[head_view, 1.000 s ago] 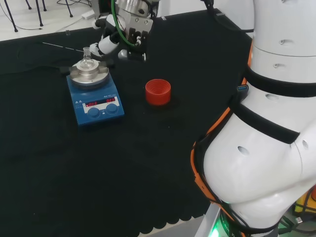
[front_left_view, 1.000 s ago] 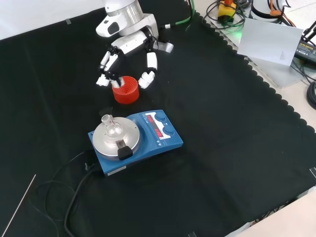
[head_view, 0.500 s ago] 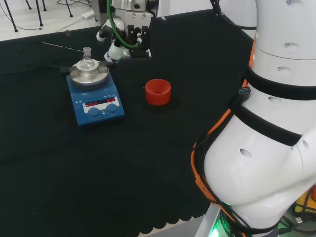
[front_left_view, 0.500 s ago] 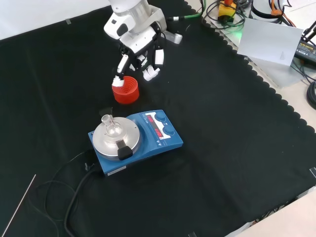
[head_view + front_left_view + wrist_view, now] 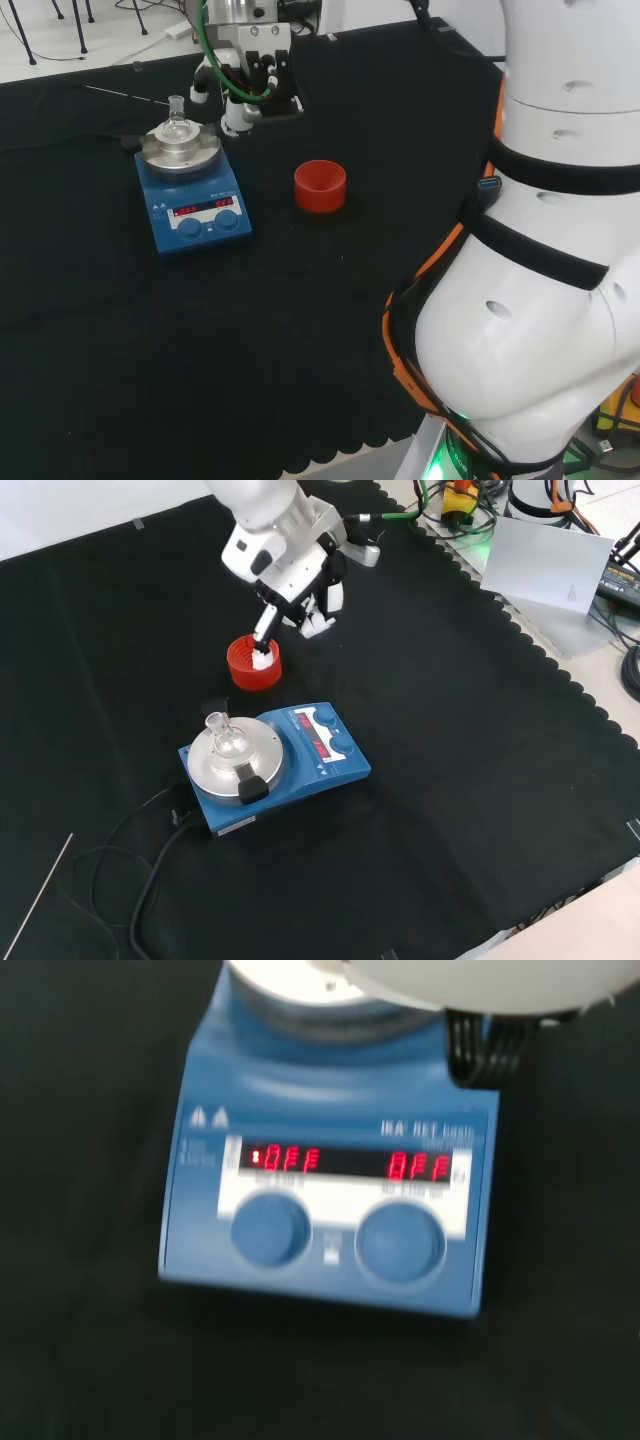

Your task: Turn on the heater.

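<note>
my hand (image 5: 300, 575) hangs above the black cloth (image 5: 480, 740) with nothing in it. in the front view my fingers (image 5: 264, 635) are bent downward and drawn close together, one white tip lined up with the red ribbed ring (image 5: 252, 663); i cannot tell from that view whether the tip touches the ring. in the head view the same hand (image 5: 245, 85) sits at about one o'clock from the heater's plate, and the ring (image 5: 320, 186) lies apart from it, at about five o'clock from my hand.

the heater (image 5: 275, 765) is the blue box with a round silver plate. in the front view it stands at about six o'clock from the ring, near it but not touching. a small clear flask (image 5: 226, 738) sits upright on the plate, its neck pointing up. in the head view the heater (image 5: 192, 195) is at nine o'clock from the ring, with the flask (image 5: 177, 122) on top.

past my palm, the wrist camera looks straight down at the heater's front panel (image 5: 330, 1210). two round blue knobs (image 5: 270, 1232) sit side by side beneath a dark strip with red lit characters. my fingers are well apart from those knobs.

a black cable (image 5: 150, 875) trails from the heater's back toward seven o'clock in the front view.
</note>
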Motion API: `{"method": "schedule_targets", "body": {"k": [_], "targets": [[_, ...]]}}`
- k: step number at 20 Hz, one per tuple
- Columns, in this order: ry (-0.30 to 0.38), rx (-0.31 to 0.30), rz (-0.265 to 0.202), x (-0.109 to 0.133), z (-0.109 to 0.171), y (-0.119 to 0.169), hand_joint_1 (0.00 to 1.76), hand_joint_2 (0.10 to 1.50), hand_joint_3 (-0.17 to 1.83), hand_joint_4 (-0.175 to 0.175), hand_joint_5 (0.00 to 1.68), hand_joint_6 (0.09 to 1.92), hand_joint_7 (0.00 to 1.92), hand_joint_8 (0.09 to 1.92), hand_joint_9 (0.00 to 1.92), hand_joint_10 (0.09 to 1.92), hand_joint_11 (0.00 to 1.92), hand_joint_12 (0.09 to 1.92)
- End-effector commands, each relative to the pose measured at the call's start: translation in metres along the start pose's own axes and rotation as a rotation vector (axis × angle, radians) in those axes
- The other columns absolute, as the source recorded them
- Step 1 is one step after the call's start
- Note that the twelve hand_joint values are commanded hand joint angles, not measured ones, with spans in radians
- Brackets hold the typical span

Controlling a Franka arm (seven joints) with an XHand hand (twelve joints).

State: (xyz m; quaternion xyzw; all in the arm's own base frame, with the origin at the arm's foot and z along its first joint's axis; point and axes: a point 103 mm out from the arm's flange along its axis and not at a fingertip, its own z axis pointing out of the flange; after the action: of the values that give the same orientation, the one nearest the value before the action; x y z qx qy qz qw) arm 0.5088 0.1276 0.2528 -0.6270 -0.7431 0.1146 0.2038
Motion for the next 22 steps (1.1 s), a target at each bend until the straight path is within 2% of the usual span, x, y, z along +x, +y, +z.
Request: {"method": "schedule_targets", "body": {"k": [1, 4, 10, 17, 22], "targets": [[-0.089, 0.152, -0.016, 0.014, 0.022, -0.008, 1.57, 0.54, 1.22, -0.037, 0.29, 0.33, 1.78, 1.92, 1.92, 1.79, 1.84, 1.62], [-0.119, 0.169, -0.017, 0.02, 0.033, -0.012, 1.57, 0.54, 1.23, -0.029, 0.26, 0.28, 1.78, 1.92, 1.92, 1.79, 1.84, 1.62], [-0.182, 0.248, -0.013, 0.035, 0.053, -0.012, 1.58, 0.54, 1.25, -0.015, 0.21, 0.14, 1.78, 1.92, 1.92, 1.8, 1.84, 1.62], [-0.233, 0.32, 0.004, 0.048, 0.067, -0.013, 1.58, 0.54, 1.25, -0.01, 0.22, 0.12, 1.78, 1.92, 1.92, 1.8, 1.84, 1.62], [-0.262, 0.365, -0.002, 0.058, 0.078, -0.015, 1.58, 0.54, 1.25, -0.008, 0.25, 0.13, 1.78, 1.92, 1.92, 1.8, 1.84, 1.62]]}}
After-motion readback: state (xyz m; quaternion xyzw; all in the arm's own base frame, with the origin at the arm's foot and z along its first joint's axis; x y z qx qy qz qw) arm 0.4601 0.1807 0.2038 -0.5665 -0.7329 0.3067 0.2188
